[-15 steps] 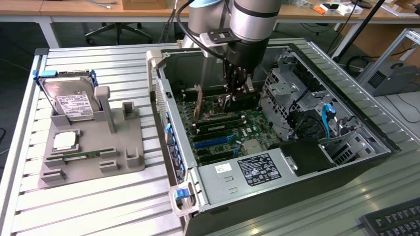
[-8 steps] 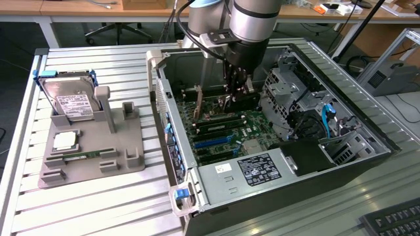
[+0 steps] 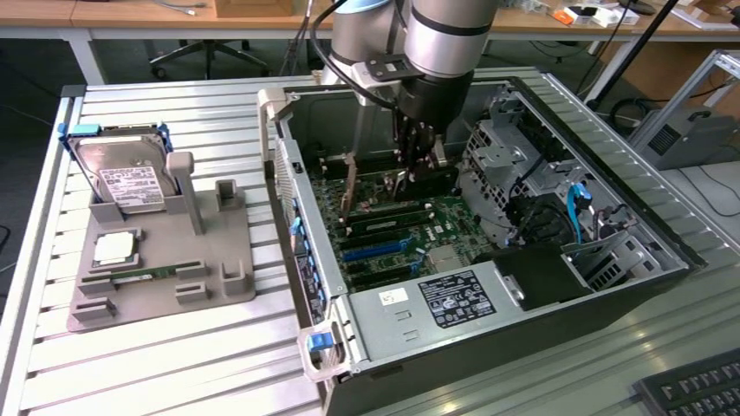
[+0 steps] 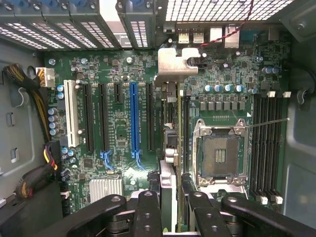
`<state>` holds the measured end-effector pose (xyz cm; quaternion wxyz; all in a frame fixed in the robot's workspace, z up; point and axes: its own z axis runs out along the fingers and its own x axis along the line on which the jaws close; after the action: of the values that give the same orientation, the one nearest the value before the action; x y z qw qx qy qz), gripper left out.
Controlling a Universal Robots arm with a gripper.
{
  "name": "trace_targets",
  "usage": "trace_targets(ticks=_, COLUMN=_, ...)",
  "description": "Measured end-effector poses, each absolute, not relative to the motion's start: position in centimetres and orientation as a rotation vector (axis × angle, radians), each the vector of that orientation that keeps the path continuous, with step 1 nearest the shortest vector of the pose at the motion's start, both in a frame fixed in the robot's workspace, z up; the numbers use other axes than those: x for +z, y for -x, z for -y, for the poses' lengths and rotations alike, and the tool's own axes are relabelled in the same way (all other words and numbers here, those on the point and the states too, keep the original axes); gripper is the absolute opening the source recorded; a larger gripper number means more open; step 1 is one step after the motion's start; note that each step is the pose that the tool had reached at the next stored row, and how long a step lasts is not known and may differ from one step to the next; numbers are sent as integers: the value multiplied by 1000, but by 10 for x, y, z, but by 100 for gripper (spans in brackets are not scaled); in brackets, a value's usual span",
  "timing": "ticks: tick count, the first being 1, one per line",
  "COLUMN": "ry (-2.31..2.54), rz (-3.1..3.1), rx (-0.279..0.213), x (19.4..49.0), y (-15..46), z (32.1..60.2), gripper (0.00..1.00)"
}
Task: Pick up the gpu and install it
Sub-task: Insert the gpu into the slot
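- The pincer (image 4: pixel 170 197) is seen lowered inside the open computer case (image 3: pixel 601 286), clenched on the gpu (image 4: pixel 168 143), which is held edge-on between the fingers (image 4: pixel 148 207).
- The gpu's silver end bracket (image 4: pixel 175 64) is pointed toward the rear wall of the case; the card is hung over the motherboard (image 4: pixel 118 163), beside the blue slot (image 4: pixel 133 118).
- Pick-up is judged done. The card is not seated.
- The hard drive (image 3: pixel 130 184) is left on the grey holder (image 3: pixel 162 286) on the desk (image 3: pixel 173 95).
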<state>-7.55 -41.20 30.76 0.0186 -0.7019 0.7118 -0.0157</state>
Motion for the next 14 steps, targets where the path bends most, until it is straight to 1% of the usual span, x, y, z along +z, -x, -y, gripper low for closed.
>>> trace_targets(ticks=14, ry=2179, rz=-2210, rx=-49, x=306, y=76, z=414, gripper=27)
